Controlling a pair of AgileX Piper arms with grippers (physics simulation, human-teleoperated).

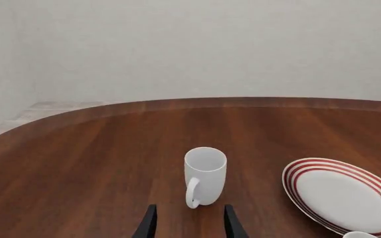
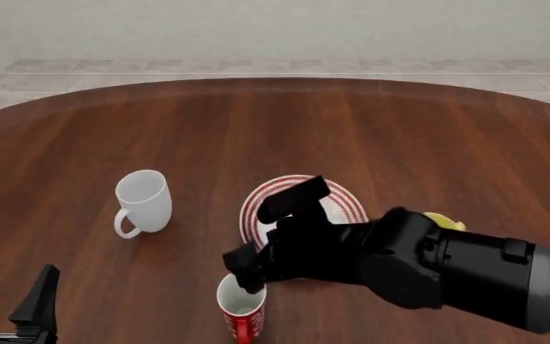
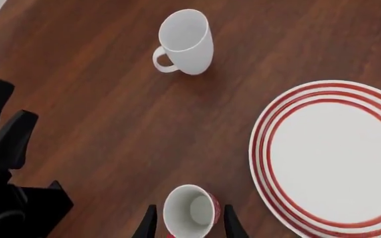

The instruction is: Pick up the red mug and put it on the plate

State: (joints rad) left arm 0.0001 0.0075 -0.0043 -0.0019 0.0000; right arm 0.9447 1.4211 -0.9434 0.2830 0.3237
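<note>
The red mug point(image 3: 190, 210) stands upright on the table, white inside, close to the near edge of the plate point(image 3: 336, 158). My right gripper point(image 3: 190, 225) is open, a finger on each side of the mug and a small gap at each. From the front, that gripper point(image 2: 246, 278) sits just above the red mug point(image 2: 241, 314), and its arm hides part of the red-ringed plate point(image 2: 342, 197). My left gripper point(image 2: 12, 290) is open and empty at the near left, pointing toward the all-white mug point(image 1: 205, 176).
The all-white mug point(image 2: 143, 201) stands left of the plate, handle toward me. A yellow and white object point(image 2: 444, 221) shows just behind the right arm, right of the plate. The round wooden table point(image 2: 399, 129) extends far back.
</note>
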